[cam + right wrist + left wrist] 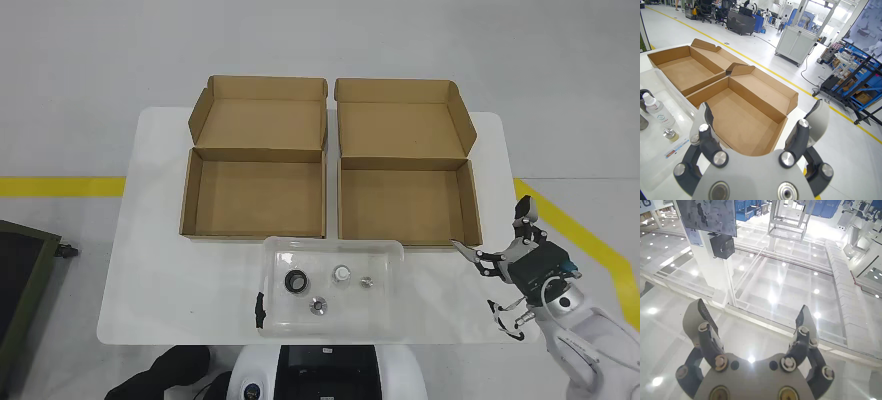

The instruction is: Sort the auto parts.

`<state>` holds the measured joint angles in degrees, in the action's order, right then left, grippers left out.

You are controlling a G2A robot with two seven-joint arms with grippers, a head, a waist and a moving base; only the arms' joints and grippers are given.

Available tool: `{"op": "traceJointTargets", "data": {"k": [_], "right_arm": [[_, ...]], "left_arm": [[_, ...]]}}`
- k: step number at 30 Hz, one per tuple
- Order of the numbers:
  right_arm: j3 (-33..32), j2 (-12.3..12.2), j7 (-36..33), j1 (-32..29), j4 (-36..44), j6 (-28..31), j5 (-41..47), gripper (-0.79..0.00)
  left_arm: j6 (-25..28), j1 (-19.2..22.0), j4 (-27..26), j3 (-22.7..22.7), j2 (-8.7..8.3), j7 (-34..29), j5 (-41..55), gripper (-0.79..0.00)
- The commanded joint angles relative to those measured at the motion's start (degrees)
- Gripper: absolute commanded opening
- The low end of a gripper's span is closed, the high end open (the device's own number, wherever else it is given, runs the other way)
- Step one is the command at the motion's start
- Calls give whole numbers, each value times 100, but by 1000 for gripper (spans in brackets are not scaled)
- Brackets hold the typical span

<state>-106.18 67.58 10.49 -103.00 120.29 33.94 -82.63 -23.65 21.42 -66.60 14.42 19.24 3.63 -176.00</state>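
In the clear tray (385,300) on the table (150,250), four small parts (296,282) lie left of the right gripper (478,274), fingers apart, the nearer arm; left gripper (752,304), likewise spread, seemingly points ceilingward.

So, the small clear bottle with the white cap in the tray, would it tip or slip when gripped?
Probably tippy: the bottle stands upright, tall and narrow, in the clear tray, so a sideways nudge could topple it. Its smooth round body may slip in a loose grip. It looks like light plastic, perhaps yielding to a hard squeeze.
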Motion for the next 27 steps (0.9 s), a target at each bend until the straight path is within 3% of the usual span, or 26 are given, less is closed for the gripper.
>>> {"op": "traceJointTargets", "data": {"k": [1, 27], "right_arm": [[0, 0, 0, 0, 0, 0, 0, -1], [96, -17, -181, 48, 146, 85, -187, 0]], "left_arm": [[0, 0, 0, 0, 0, 0, 0, -1], [0, 0, 0, 0, 0, 0, 0, 0]]}}
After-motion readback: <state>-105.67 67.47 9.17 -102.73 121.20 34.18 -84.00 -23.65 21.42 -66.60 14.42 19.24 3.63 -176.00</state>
